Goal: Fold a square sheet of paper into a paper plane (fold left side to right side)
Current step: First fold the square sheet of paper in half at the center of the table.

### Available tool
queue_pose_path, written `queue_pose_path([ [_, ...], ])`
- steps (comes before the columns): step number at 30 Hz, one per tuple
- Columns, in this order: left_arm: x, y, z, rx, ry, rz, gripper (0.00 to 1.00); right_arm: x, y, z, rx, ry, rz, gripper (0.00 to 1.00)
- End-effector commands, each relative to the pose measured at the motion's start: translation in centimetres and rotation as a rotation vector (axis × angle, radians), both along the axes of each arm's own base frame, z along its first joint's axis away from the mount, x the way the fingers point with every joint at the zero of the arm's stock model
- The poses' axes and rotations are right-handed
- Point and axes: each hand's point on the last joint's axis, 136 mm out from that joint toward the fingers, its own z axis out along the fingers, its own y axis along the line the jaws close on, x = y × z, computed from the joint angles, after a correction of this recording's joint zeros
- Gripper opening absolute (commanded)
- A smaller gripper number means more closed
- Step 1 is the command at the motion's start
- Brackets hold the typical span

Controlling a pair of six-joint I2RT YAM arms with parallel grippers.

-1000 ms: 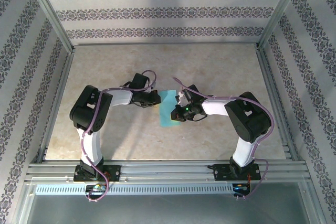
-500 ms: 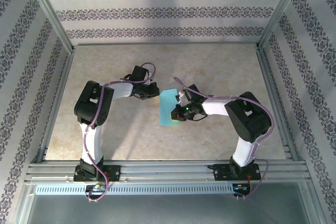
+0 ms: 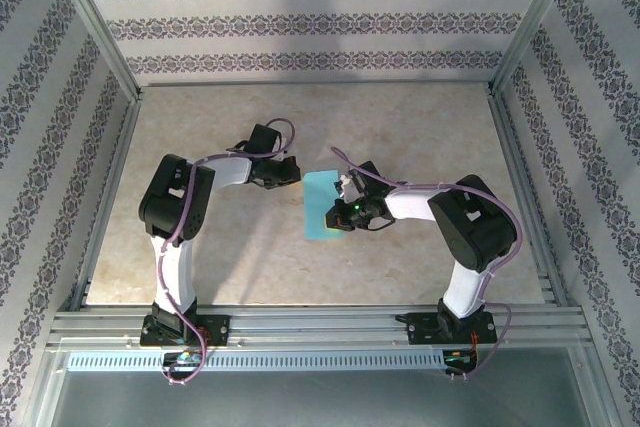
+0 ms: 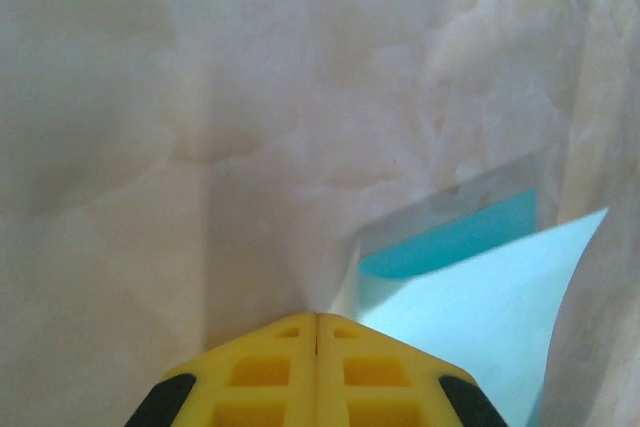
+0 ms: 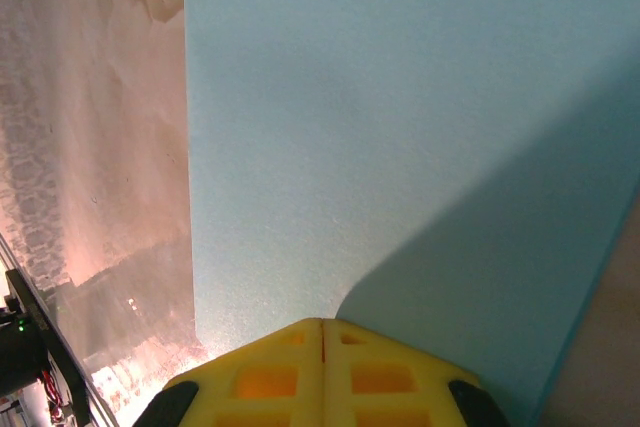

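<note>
Top external view: the square sheet of paper (image 3: pixel 320 205) looks halved, right gripper (image 3: pixel 337 210) pressing it closed-fingered, left gripper (image 3: pixel 294 175) closed just beside it; plane folds remain.

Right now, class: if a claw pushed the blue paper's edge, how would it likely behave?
The blue paper looks thin, so it would probably buckle rather than slide stiffly. It seems very light, likely shifting at a nudge. The marbled table looks smooth, so it may skid.
</note>
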Motion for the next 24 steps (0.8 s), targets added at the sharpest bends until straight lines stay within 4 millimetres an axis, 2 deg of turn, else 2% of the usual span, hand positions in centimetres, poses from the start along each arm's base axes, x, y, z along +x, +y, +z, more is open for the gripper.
queue_pose_path([
  [1, -0.3, 0.8, 2.4, 0.003, -0.093, -0.016, 0.06, -3.3, -4.4, -5.1, -0.219, 0.142, -0.034, 0.00],
  [3, -1.1, 0.5, 3.1, -0.019, -0.107, -0.036, 0.06, -3.3, -4.4, -5.0, -0.218, 0.141, -0.035, 0.00],
  [7, -2.3, -1.6, 4.0, -0.116, -0.117, -0.086, 0.05, -3.3, -4.4, -5.0, -0.219, 0.141, -0.037, 0.00],
  [10, -2.6, -3.0, 3.7, -0.122, -0.115, -0.126, 0.06, -3.3, -4.3, -5.1, -0.221, 0.143, -0.035, 0.00],
  [15, -1.9, -4.9, 2.9, -0.129, -0.102, -0.163, 0.05, -3.2, -4.3, -5.1, -0.222, 0.143, -0.035, 0.00],
  [24, -0.1, -4.7, 0.9, -0.062, -0.109, -0.136, 0.06, -3.3, -4.3, -5.2, -0.225, 0.145, -0.035, 0.00],
])
